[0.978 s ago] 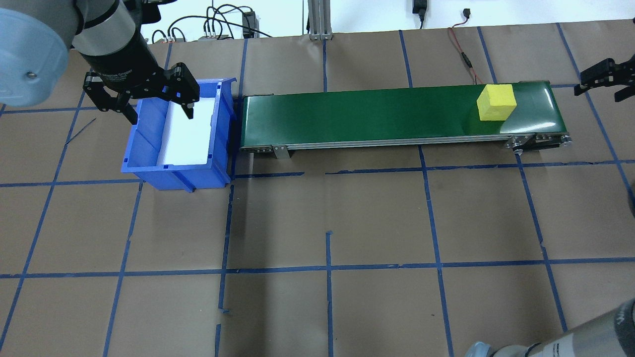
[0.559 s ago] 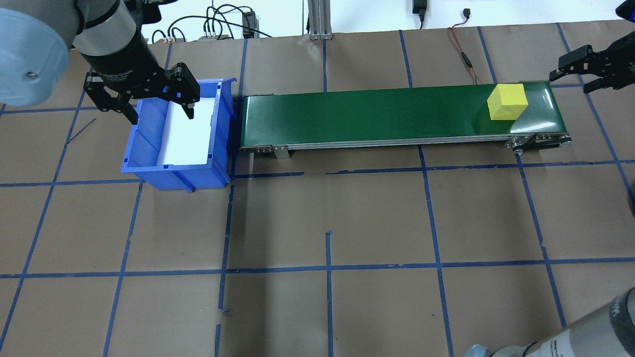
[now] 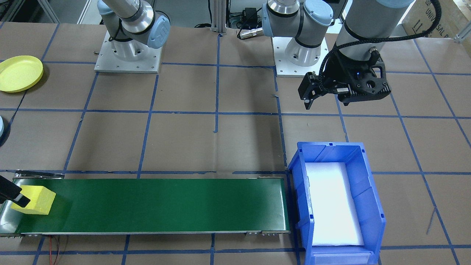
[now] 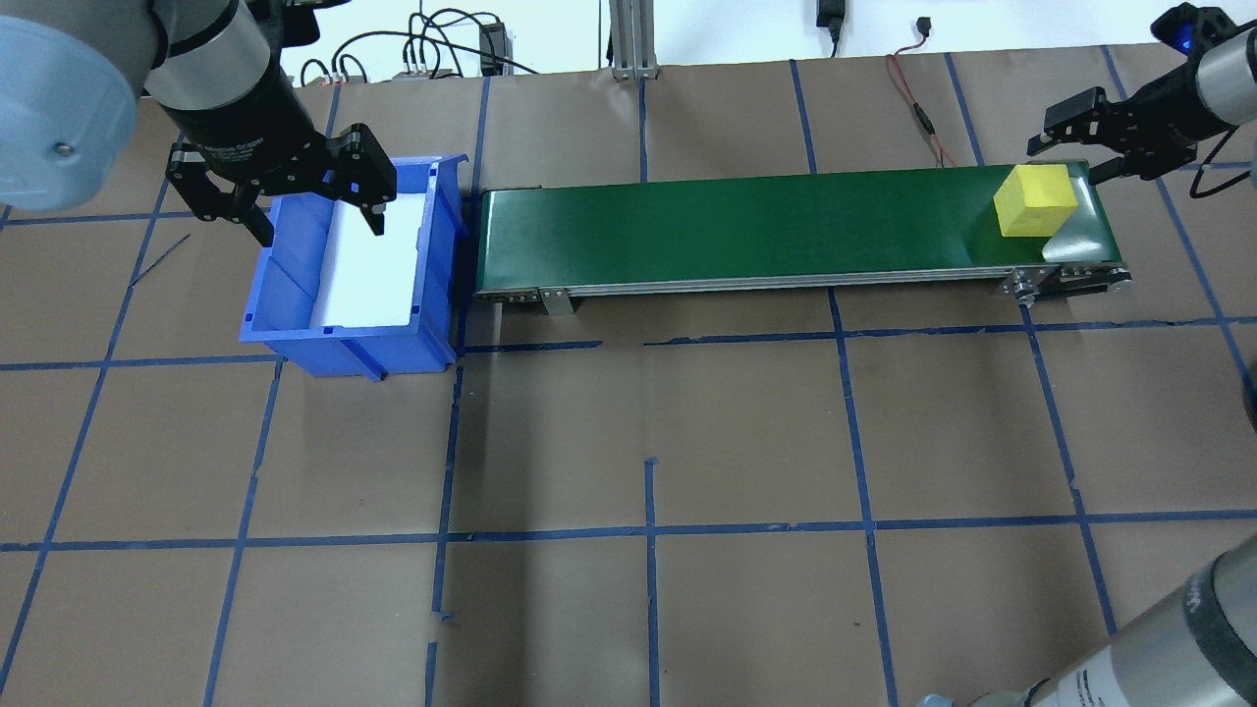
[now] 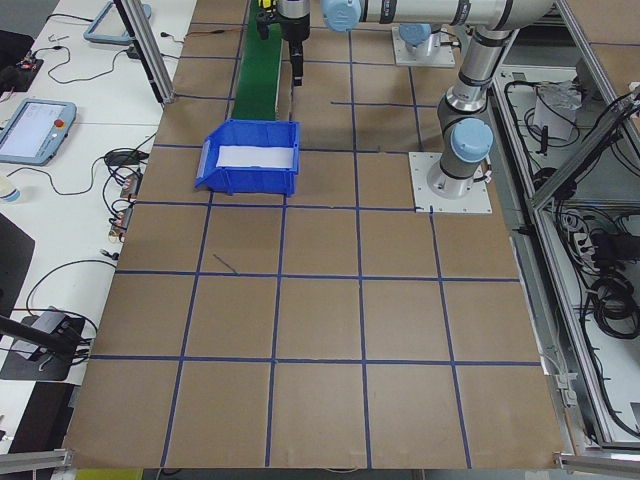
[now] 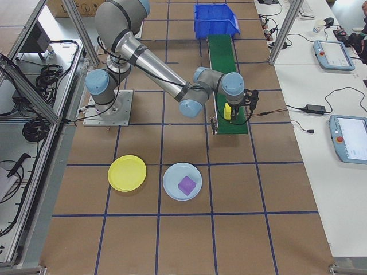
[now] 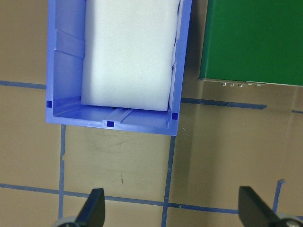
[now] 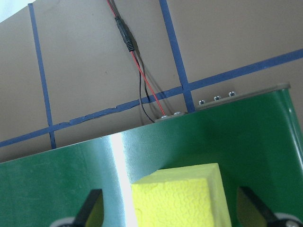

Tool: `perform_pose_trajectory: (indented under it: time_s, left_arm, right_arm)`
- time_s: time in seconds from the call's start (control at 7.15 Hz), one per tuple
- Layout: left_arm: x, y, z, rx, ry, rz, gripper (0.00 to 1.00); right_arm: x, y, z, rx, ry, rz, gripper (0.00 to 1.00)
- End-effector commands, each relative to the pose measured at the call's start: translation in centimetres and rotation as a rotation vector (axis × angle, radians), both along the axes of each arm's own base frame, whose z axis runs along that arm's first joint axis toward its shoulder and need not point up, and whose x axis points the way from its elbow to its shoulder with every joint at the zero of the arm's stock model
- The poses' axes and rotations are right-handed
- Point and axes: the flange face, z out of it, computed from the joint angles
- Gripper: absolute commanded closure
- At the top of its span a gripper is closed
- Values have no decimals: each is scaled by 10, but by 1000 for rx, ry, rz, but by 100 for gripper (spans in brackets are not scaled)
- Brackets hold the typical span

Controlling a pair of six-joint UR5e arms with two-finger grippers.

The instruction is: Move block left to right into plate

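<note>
Two plates are seen, one yellow plate [image 6: 127, 173] and one light blue plate [image 6: 182, 181]. Two blocks are counted: a yellow block [image 4: 1031, 199] and a purple block [image 6: 186, 184]. One blue bin [image 4: 354, 267] and one green conveyor belt [image 4: 746, 226] are present.

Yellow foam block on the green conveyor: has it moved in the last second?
Yes. The yellow foam block has travelled rightward along the green conveyor belt, nearer its right end.

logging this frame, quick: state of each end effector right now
Left end effector: open, empty, over the blue bin.
Right end effector: open, holding nothing, beside the yellow block.

Open tabletop [image 4: 746, 432] (bin [image 4: 354, 270] aside)
</note>
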Motion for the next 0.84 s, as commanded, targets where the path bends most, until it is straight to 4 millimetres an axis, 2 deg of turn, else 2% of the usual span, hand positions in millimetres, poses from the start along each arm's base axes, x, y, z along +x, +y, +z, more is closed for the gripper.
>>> perform_pose_trajectory:
  time_s: [0.0,0.14,0.42,0.56,0.7]
  left_arm:
    - [2,0,-9,11,0,7,0]
    - [1,0,-10,13,2,6,0]
    - [1,0,-10,13,0,6,0]
    - [1,0,-11,14,0,6,0]
    - [1,0,-11,14,2,6,0]
  right_arm:
    - [0,-6,-17,-1,8,6,4]
    - [-5,-9,-29,-8,46,8,19]
    - [-13,-3,-29,40,148,12,65]
    - [-16,0,-12,28,204,41,70]
    - [-19,12,0,58,301,73,70]
